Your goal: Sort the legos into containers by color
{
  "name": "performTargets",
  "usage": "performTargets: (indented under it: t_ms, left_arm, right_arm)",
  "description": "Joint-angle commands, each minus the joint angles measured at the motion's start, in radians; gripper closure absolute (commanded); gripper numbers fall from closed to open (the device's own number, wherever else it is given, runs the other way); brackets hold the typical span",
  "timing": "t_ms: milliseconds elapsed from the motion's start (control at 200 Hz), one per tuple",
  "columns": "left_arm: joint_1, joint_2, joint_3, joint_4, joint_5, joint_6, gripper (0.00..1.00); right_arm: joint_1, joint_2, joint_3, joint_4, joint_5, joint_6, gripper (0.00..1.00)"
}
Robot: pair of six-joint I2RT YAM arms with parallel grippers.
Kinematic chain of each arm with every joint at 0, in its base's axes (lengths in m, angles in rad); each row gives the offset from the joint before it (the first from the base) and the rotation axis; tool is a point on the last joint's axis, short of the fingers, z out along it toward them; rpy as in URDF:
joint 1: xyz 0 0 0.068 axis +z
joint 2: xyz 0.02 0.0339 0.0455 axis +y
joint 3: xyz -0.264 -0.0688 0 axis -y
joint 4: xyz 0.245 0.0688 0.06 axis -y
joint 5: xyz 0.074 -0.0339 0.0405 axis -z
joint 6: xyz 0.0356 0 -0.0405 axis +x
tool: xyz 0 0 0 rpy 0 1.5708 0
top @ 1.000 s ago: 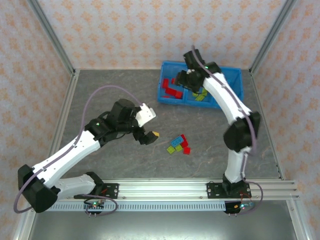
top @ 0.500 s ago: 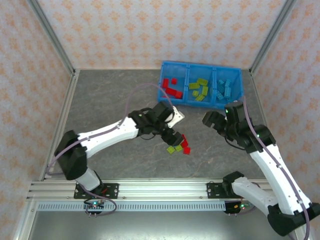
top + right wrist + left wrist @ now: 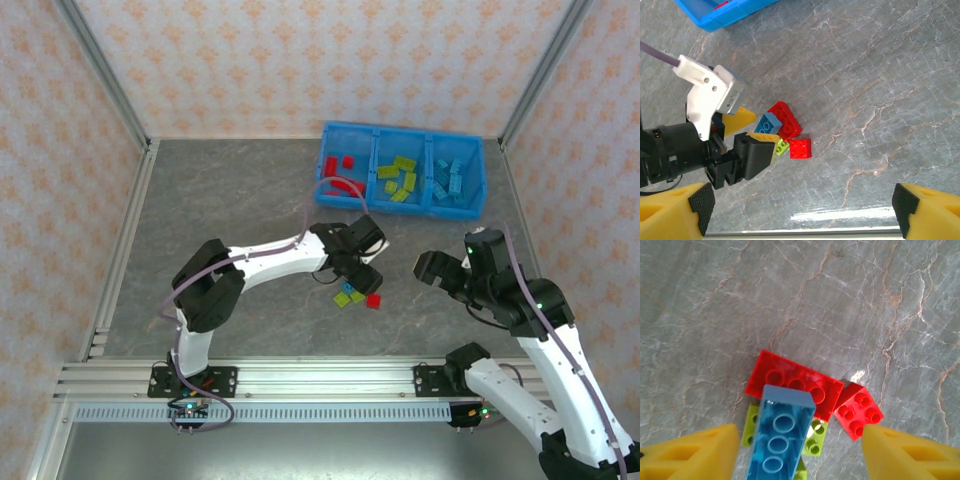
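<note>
A small pile of legos lies on the grey table: an upturned light blue brick (image 3: 780, 440), a long red brick (image 3: 795, 385), a small red brick (image 3: 858, 412) and yellow-green bricks (image 3: 815, 432). My left gripper (image 3: 800, 455) hangs open right over the pile (image 3: 357, 296). The blue brick sits between its yellow fingers (image 3: 695, 452), with a gap on each side. My right gripper (image 3: 805, 215) is open and empty, off to the right of the pile (image 3: 786, 131). The blue bin (image 3: 395, 207) of containers holds red, green and blue bricks in separate compartments.
The bin stands at the back right of the table, its corner (image 3: 725, 12) at the top left of the right wrist view. The left arm's wrist and cable (image 3: 710, 95) reach across beside the pile. Metal frame rails edge the table.
The left arm swung right onto the pile and its jaws have narrowed around the blue brick. The right arm drew back from the bin to the near right, and its jaws opened.
</note>
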Motion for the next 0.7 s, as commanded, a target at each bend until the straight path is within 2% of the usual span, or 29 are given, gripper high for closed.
performTargets:
  t_ms: [0, 130, 275, 536, 616, 696]
  left_arm:
    - [-0.009, 0.021, 0.023, -0.033, -0.115, -0.005, 0.33]
    - [-0.012, 0.042, 0.026, -0.033, -0.197, 0.003, 0.34]
    - [-0.013, 0.05, 0.018, -0.044, -0.239, 0.012, 0.36]
    - [-0.017, 0.042, -0.015, -0.038, -0.182, 0.012, 0.44]
    - [-0.017, 0.045, -0.013, -0.039, -0.157, 0.01, 0.51]
    - [-0.018, 0.052, -0.009, -0.04, -0.144, 0.009, 0.52]
  right_arm:
    - [0.008, -0.012, 0.0, -0.052, -0.006, -0.048, 0.06]
    - [0.006, -0.023, 0.003, -0.068, -0.014, -0.072, 0.06]
    - [0.007, -0.039, -0.004, -0.078, -0.019, -0.089, 0.06]
    - [0.006, -0.052, -0.012, -0.09, -0.018, -0.091, 0.06]
    - [0.008, -0.055, -0.016, -0.09, -0.019, -0.088, 0.06]
    - [0.006, -0.057, -0.016, -0.09, -0.022, -0.087, 0.06]
